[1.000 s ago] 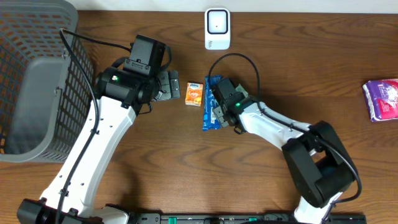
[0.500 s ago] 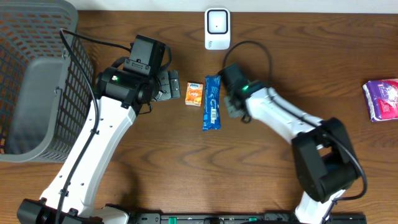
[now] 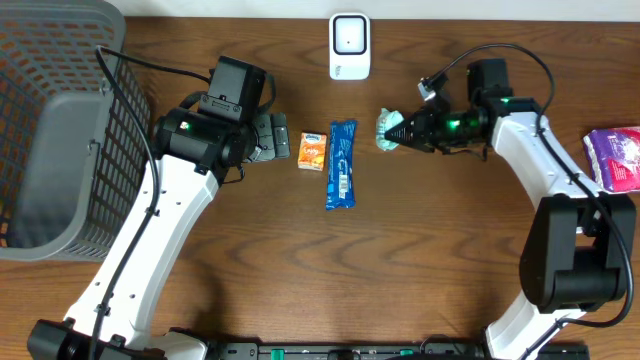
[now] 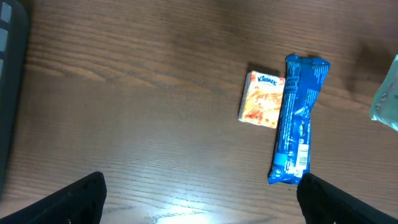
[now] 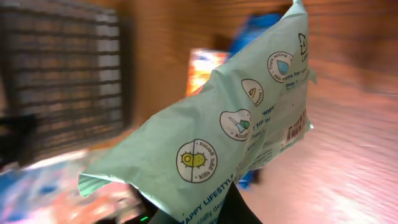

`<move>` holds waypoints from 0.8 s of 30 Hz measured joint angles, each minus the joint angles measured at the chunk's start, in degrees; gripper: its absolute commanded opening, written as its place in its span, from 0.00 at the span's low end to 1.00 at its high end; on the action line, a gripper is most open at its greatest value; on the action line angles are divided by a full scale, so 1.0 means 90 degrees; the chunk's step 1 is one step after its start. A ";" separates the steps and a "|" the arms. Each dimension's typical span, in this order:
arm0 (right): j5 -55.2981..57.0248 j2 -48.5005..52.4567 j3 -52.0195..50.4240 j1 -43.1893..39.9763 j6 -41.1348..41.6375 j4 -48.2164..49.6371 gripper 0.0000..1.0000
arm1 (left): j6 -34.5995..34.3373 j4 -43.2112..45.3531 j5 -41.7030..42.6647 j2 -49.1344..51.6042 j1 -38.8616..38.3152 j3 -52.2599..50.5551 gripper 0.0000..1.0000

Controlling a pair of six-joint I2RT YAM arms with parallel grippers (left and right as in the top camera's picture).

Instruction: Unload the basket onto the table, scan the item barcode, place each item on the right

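1. Brown wooden table [image 3: 300, 250]: open wood across the lower centre; grey basket [image 3: 60, 130] fills the upper-left edge.
2. Left gripper [image 3: 272, 137] points right, jaws wide apart, just beside the orange tissue pack [image 3: 313, 150] and the blue bar [image 3: 341, 165].
3. Right gripper [image 3: 405, 128] points left, clamped on the green packet [image 3: 386, 128], lower right of the white scanner [image 3: 349, 45].

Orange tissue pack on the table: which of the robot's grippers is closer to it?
Left. The left gripper sits open just beside the orange tissue pack. The right gripper is farther off, beyond the blue bar, shut on a green packet.
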 measured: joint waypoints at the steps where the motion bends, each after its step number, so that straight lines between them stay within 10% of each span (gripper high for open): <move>1: -0.0325 0.0000 -0.0010 -0.0034 -0.0005 0.0097 0.01 | -0.0002 0.0000 0.0000 0.0000 0.0000 0.0000 0.98; 7: -0.1163 -0.0012 -0.0585 -0.0124 0.0236 0.0646 0.01 | 0.0000 0.0000 0.0000 0.0000 0.0000 0.0000 0.98; 21: 0.1054 -0.0240 -0.1399 -0.0855 0.1049 -0.0398 0.11 | 0.0000 0.0000 0.0000 0.0002 0.0000 0.0000 0.98; 24: 0.2254 -0.0435 -0.1353 -0.1061 0.1020 -0.0942 0.38 | -0.0002 0.0000 0.0000 0.0000 0.0000 0.0000 0.98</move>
